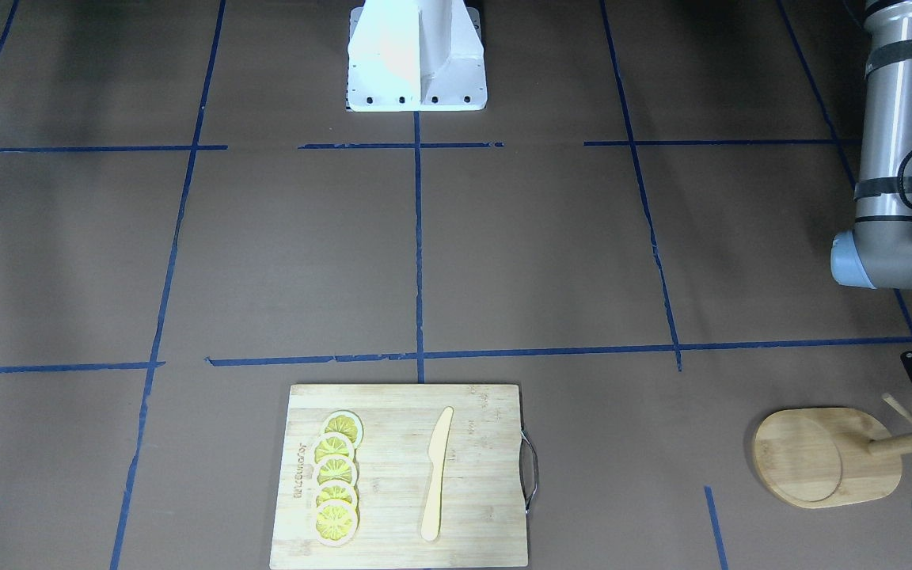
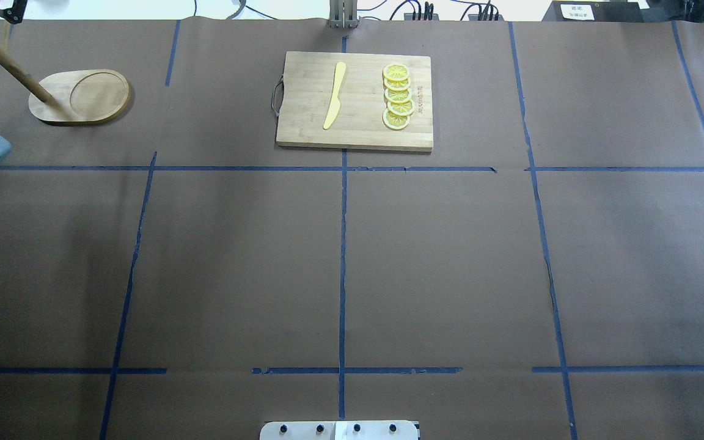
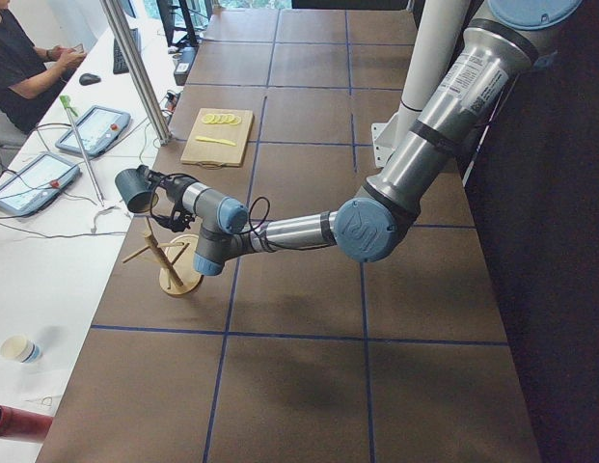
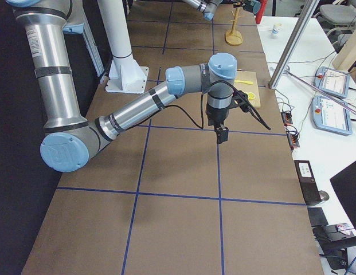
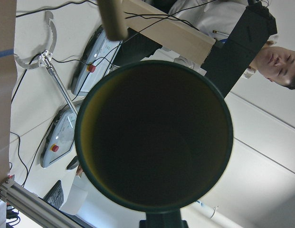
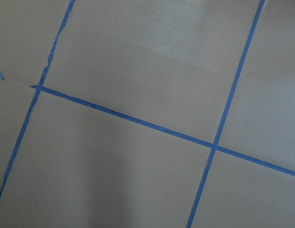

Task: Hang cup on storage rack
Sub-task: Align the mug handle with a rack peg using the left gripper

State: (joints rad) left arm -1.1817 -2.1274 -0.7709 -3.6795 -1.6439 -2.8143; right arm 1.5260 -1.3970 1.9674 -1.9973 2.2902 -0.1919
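Note:
The dark cup (image 3: pixel 136 190) is held in the air by my left gripper (image 3: pixel 156 193), just above and beside the top of the storage rack (image 3: pixel 176 273). In the left wrist view the cup's mouth (image 5: pixel 154 137) fills the frame, with a black finger (image 5: pixel 240 45) against its rim and a bamboo peg (image 5: pixel 111 19) close by. The rack's oval base shows in the front view (image 1: pixel 820 455) and the overhead view (image 2: pixel 80 98). My right gripper (image 4: pixel 222 134) hangs over bare table mid-table; it is open.
A bamboo cutting board (image 2: pixel 355 101) with lemon slices (image 2: pixel 397 96) and a wooden knife (image 2: pixel 334 95) lies at the far middle edge. The white robot base (image 1: pixel 416 55) stands at the near edge. Operators and tablets sit beyond the table's far edge.

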